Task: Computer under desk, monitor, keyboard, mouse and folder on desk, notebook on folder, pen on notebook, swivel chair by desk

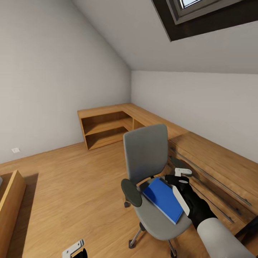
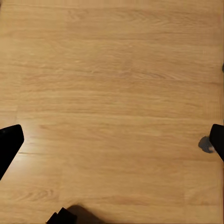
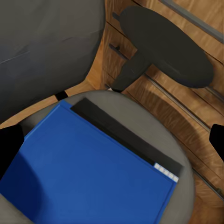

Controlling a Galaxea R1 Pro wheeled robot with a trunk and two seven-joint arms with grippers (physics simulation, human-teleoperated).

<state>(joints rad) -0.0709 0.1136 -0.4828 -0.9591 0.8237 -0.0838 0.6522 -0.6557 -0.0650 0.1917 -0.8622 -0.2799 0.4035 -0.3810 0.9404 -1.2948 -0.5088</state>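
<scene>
The swivel chair [image 1: 145, 154] stands on the wooden floor with its grey back upright, beside a wooden drawer unit. The bright blue folder [image 1: 163, 199] lies flat on its grey seat [image 1: 157, 222]. My right gripper [image 1: 181, 184] hovers open just above the folder's right edge, with nothing between its fingers. In the right wrist view the folder [image 3: 88, 172] with its dark spine lies below the right gripper [image 3: 112, 142], whose fingertips stand wide apart. My left gripper [image 1: 74, 249] hangs low at the bottom left. In the left wrist view the left gripper [image 2: 112, 140] is open over bare floor.
A low wooden shelf unit [image 1: 104, 129] runs along the far walls into a wooden chest of drawers [image 1: 215, 172] right of the chair. The chair's black armrests [image 1: 131, 192] flank the seat. Another wooden piece [image 1: 9, 200] stands at the left. A skylight [image 1: 200, 10] is overhead.
</scene>
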